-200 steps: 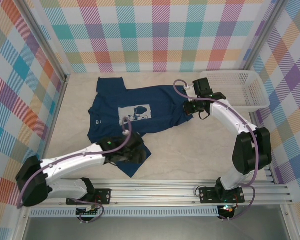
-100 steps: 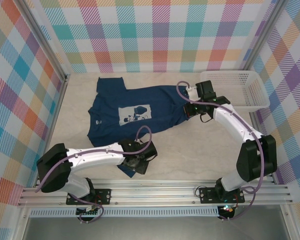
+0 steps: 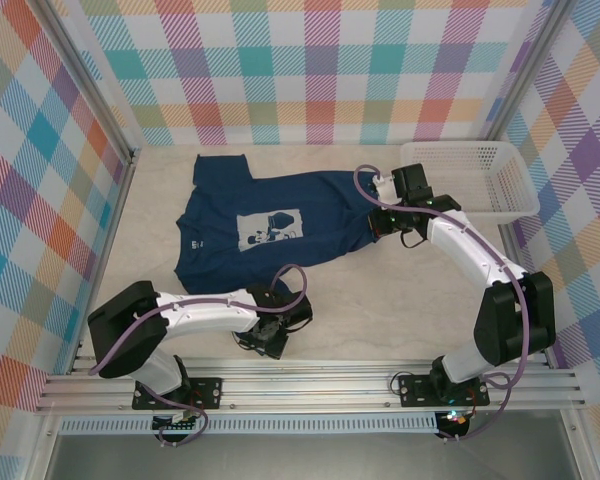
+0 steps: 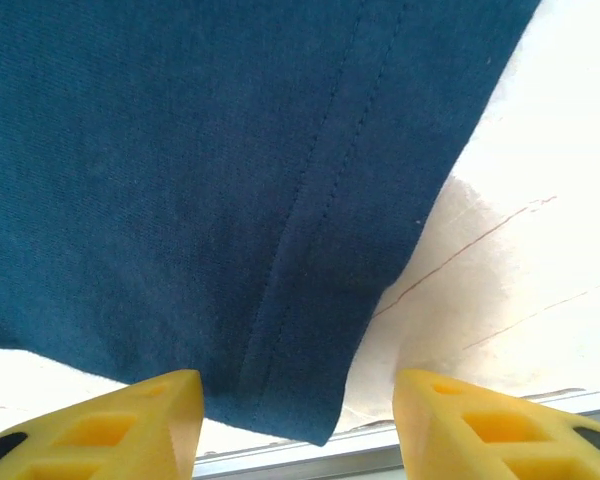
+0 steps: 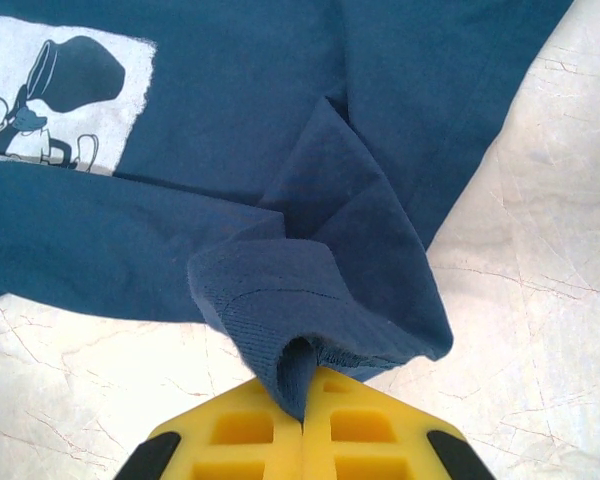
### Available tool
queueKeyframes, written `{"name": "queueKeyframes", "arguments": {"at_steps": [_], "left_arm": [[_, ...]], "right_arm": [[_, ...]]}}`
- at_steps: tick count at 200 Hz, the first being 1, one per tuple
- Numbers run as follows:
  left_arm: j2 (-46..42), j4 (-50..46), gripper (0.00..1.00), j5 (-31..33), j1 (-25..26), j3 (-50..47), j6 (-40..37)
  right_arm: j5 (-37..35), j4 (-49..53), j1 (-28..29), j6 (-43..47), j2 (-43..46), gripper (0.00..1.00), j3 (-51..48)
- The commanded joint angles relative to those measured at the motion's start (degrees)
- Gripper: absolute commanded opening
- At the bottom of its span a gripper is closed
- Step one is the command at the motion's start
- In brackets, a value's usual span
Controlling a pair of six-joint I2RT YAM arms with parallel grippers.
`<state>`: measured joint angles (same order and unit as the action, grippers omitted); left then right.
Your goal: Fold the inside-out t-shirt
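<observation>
My left gripper (image 4: 292,392) has slid to the near hem of the dark navy knit t-shirt (image 3: 320,205) on the pale table (image 3: 400,300), jaws apart astride its double-stitched corner; right gripper (image 5: 303,395) pinches a bunched fold.

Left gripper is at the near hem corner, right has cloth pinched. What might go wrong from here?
1. The left gripper is open, straddling only the hem corner of the t-shirt, beside the front rail; closing may catch just the tip and slip.
2. The right gripper pinches a bunched fold, so pulling could carry creases along.
</observation>
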<state>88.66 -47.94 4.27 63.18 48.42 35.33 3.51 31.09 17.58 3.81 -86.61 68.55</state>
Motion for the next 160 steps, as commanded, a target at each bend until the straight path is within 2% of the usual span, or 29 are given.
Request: {"name": "queueKeyframes", "arguments": {"at_steps": [1, 36, 105, 126, 143, 160], "left_arm": [[1.1, -0.5, 0.49, -1.4, -0.4, -1.7, -0.6], [2.2, 0.9, 0.40, -1.8, -0.4, -3.0, -0.8], [0.2, 1.3, 0.09, 2.0, -0.9, -2.7, -1.4], [-2.7, 1.8, 0.00, 3.5, -1.7, -1.6, -1.8], [-7.6, -0.3, 0.00, 6.7, -3.8, 1.0, -3.2], [-15.4, -2.2, 0.00, 11.7, -8.3, 5.9, -5.6]], "right_arm": [[-0.2, 0.5, -0.2, -0.4, 0.8, 0.00, 0.1], [-0.5, 1.0, -0.2, -0.3, 0.3, 0.00, 0.7], [0.4, 0.8, -0.2, -1.5, 0.4, 0.00, 1.0], [0.9, 0.3, -0.2, -2.3, 1.5, 0.00, 0.1], [1.8, -0.7, -0.4, -3.3, 3.7, 0.00, -0.8], [4.4, -2.3, -1.3, -4.7, 7.4, 0.00, -0.3]]}}
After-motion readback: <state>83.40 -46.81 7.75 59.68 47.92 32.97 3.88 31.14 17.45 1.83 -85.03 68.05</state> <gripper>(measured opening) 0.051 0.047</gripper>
